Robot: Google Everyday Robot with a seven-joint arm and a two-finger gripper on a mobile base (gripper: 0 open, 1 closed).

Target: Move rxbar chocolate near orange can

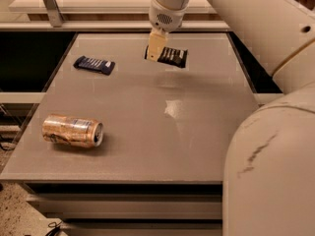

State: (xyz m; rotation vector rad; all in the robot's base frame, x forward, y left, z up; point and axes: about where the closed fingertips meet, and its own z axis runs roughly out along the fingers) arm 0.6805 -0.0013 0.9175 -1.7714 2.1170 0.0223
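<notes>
The rxbar chocolate (171, 56) is a black wrapper with white lettering. It hangs a little above the far middle of the grey table (197, 132), with its shadow on the table below. My gripper (156, 48) comes down from above and is shut on the bar's left end. The orange can (72, 130) lies on its side near the table's front left, its silver top pointing right. It is far from the bar.
A dark blue bar wrapper (94, 64) lies at the table's far left. My large pale arm (270, 146) fills the right side of the view. A shelf edge (98, 26) runs behind the table.
</notes>
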